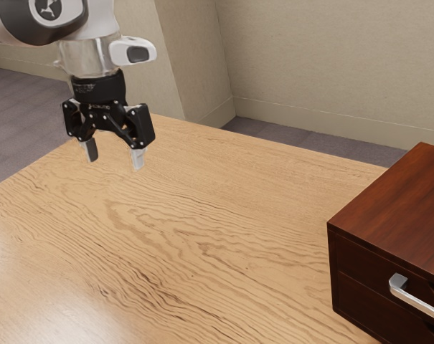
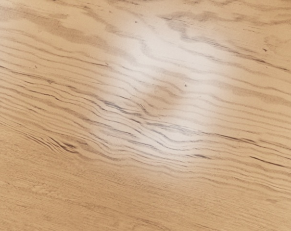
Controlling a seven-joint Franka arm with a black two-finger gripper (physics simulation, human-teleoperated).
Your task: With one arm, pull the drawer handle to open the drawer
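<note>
**Approach stage: end effector well apart from the drawer handle**

The end effector (image 1: pixel 115 158) hangs at the upper left of the exterior view. Its fingers are spread with nothing between them, above the wooden bench (image 1: pixel 202 236). The dark wooden cabinet (image 1: pixel 399 208) stands at the lower right. Its silver drawer handle (image 1: pixel 415 292) lies across a drawer front (image 1: pixel 364 261) and is partly cut off by the frame edge. The drawer appears shut.

Recommended: cross the bench toward the lower right and descend to handle height. Orient the fingers to straddle the bar, close firmly, then pull straight out along the drawer's travel. An oblique pull is judged likely to slip off the bar.
</note>
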